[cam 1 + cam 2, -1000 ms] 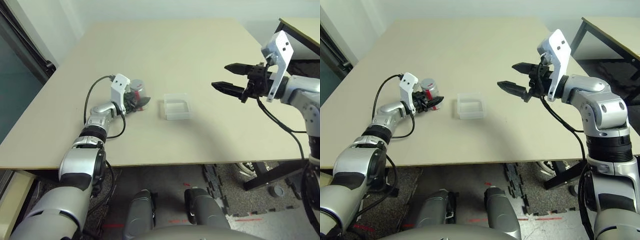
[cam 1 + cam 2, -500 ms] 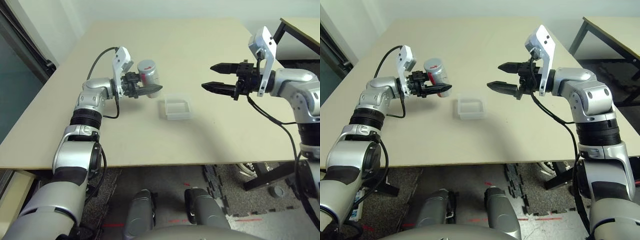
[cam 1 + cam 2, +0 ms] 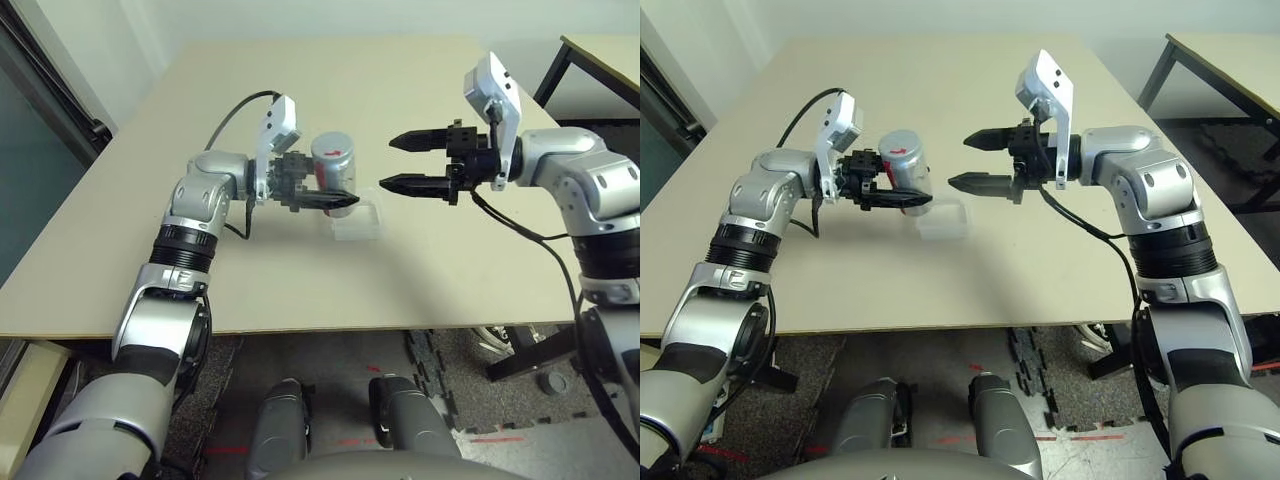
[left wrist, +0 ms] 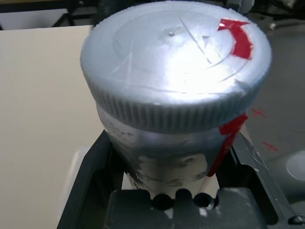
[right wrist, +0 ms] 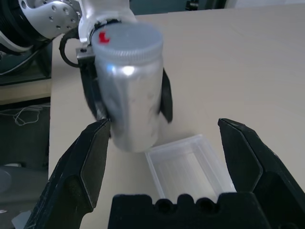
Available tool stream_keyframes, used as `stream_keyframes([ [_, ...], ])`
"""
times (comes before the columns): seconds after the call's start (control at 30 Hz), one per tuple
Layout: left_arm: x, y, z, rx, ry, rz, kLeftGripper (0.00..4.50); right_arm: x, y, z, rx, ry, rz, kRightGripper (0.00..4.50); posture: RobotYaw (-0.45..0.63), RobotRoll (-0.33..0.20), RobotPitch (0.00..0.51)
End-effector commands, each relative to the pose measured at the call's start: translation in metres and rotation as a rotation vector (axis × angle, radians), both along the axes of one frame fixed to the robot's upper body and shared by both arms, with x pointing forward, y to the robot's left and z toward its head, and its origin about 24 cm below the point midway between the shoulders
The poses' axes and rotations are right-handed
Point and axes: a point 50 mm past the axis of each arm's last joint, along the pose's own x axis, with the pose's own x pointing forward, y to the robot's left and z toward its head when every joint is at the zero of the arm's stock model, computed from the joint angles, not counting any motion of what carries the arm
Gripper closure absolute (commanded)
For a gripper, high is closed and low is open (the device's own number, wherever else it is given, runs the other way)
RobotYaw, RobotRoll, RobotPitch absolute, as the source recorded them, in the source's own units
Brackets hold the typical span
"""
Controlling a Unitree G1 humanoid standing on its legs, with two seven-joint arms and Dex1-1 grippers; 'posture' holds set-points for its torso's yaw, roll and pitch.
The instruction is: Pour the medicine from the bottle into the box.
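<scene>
My left gripper (image 3: 333,192) is shut on the bottle (image 3: 333,163), a silver-grey cylinder with a red stripe and its grey cap (image 4: 174,62) on. It holds the bottle upright in the air, just over the left end of the box (image 3: 358,221), a clear shallow tray on the table. My right gripper (image 3: 388,162) is open and level with the bottle, its fingertips a short way to the bottle's right and not touching it. In the right wrist view the bottle (image 5: 128,90) stands between and beyond the spread fingers (image 5: 90,157), above the box (image 5: 188,164). The medicine is hidden.
The beige table (image 3: 420,270) stretches wide around the box. A dark-framed second table (image 3: 600,60) stands at the far right. A black cable (image 3: 225,130) loops off my left wrist.
My left arm has lifted the bottle off the table and carried it right, to above the box. My right gripper has swung left, towards the bottle, staying open.
</scene>
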Motion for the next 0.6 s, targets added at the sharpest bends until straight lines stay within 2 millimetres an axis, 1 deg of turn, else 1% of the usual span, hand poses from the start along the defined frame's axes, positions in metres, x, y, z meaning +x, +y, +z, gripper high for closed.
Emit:
stream_keyframes([
  [0.03,-0.004,-0.001,-0.004,0.02,0.02,-0.029,1.68,-0.005,0.01,0.008,-0.013,-0.016,0.058,0.0,-0.01,0.0,0.076],
  [0.43,-0.002,-0.001,-0.01,0.048,0.049,-0.027,1.68,-0.015,0.025,0.017,0.003,-0.009,0.126,0.0,-0.01,0.0,0.072],
  [0.6,-0.001,-0.007,-0.012,0.034,0.055,-0.027,1.68,-0.013,0.032,0.015,0.021,0.006,0.121,0.0,-0.01,0.0,0.075],
])
